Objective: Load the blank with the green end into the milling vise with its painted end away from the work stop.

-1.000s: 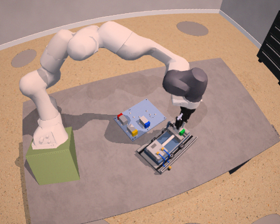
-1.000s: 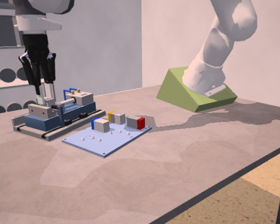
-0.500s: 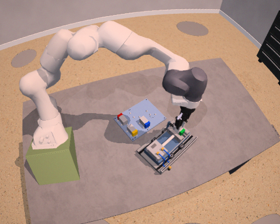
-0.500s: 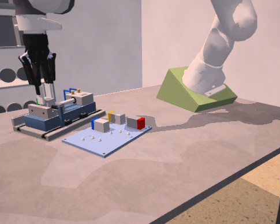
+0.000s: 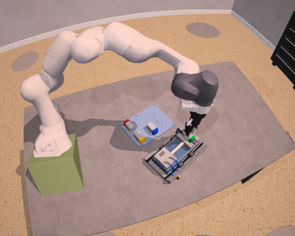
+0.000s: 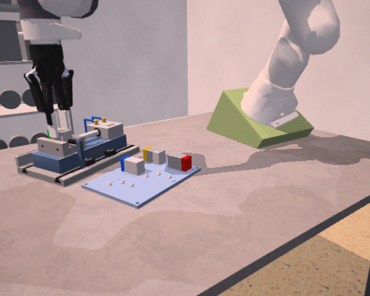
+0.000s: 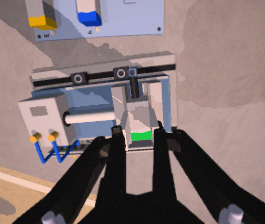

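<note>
My gripper (image 7: 139,117) is shut on the blank with the green end (image 7: 140,122) and holds it over the milling vise (image 5: 176,154). In the wrist view the blank lies in the gap between the jaws. Its green end (image 5: 191,138) points away from the work stop rod (image 7: 134,88), and its grey end is close to the rod. The block with blue hoses (image 7: 41,116) is at the left and the fixed jaw (image 7: 166,102) at the right. In the exterior view the gripper (image 6: 58,114) stands upright above the vise (image 6: 73,150). I cannot tell whether the blank touches the low bars.
The light-blue infeed plate (image 5: 146,124) lies beside the vise and carries the red-ended blank (image 5: 129,124), the yellow-ended blank (image 5: 139,137) and the blue-ended blank (image 5: 152,128). The arm's green base block (image 5: 55,168) stands at the left. A black cabinet (image 5: 289,52) is far right.
</note>
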Motion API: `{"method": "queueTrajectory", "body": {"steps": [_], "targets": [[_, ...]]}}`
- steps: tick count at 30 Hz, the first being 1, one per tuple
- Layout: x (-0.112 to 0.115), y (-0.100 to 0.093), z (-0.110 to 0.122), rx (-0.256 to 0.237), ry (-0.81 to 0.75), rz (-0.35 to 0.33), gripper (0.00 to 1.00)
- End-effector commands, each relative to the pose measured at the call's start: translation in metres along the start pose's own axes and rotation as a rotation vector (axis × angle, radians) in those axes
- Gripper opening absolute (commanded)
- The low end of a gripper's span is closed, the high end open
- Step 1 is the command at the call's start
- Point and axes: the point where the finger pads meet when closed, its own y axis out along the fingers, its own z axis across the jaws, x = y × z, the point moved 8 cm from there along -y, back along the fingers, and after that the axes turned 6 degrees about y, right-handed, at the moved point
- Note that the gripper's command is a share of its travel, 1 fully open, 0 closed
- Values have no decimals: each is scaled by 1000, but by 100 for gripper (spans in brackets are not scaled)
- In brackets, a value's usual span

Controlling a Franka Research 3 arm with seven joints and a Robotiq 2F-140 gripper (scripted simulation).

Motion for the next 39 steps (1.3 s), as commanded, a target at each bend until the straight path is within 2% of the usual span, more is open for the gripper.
{"method": "queueTrajectory", "body": {"steps": [1, 39], "targets": [[-2, -2, 3, 5, 5, 0, 0], [-1, -3, 3, 5, 5, 0, 0]]}}
